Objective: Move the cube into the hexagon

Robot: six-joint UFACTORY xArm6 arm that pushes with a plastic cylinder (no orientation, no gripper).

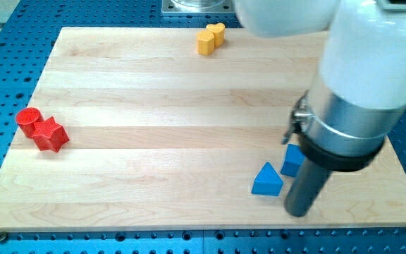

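Near the board's (154,106) bottom-right corner, my tip (298,214) sits just right of the blue triangle (267,180); no jaws, just a plain rod. Blue cube (292,160) partly hidden behind the rod, touching it. Yellow hexagon (204,41) with yellow heart (217,32) at top edge. Red cylinder (28,121) and red star (50,134) by left edge.

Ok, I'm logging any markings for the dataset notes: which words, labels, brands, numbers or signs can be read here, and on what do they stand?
None: no text can be read anywhere in this view.
The wooden board, red cylinder, red star block, yellow hexagon block, yellow heart block, blue triangle block and blue cube are plain.
The arm's white shell and my tip show no label.
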